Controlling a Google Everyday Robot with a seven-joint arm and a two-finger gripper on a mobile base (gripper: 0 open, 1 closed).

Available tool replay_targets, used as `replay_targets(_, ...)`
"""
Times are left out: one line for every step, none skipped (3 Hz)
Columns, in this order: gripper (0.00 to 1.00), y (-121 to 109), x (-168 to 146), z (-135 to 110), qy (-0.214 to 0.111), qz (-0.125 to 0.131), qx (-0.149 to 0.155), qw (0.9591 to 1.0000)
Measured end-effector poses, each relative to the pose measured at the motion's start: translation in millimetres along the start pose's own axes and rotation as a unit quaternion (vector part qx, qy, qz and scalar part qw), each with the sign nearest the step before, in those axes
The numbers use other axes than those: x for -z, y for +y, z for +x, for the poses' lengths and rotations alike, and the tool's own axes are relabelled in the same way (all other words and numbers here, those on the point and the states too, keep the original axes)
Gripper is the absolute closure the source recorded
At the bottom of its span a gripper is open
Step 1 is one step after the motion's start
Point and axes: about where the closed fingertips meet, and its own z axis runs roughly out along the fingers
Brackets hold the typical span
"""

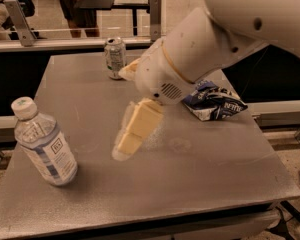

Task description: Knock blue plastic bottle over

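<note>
The blue plastic bottle point(44, 143) is clear with a white cap and a pale blue-and-white label. It stands upright near the front left corner of the grey table point(200, 174). My gripper point(132, 133) hangs over the middle of the table on the big white arm, pointing down and to the left. It is right of the bottle, about a bottle's width away, and does not touch it.
A silver-green drink can point(114, 57) stands at the back of the table. A dark blue-and-white snack bag point(213, 102) lies at the right, partly behind the arm. Railings and dark tables stand beyond the far edge.
</note>
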Motion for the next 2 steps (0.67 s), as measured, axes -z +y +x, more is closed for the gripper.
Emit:
replay_targets(0.00, 0.7, -33.7, -28.4, -0.024, -0.022, 0.015, 0.9994)
replay_targets(0.00, 6.4, -64.6, -63.0, -0.044, -0.052, 0.037, 0.9970)
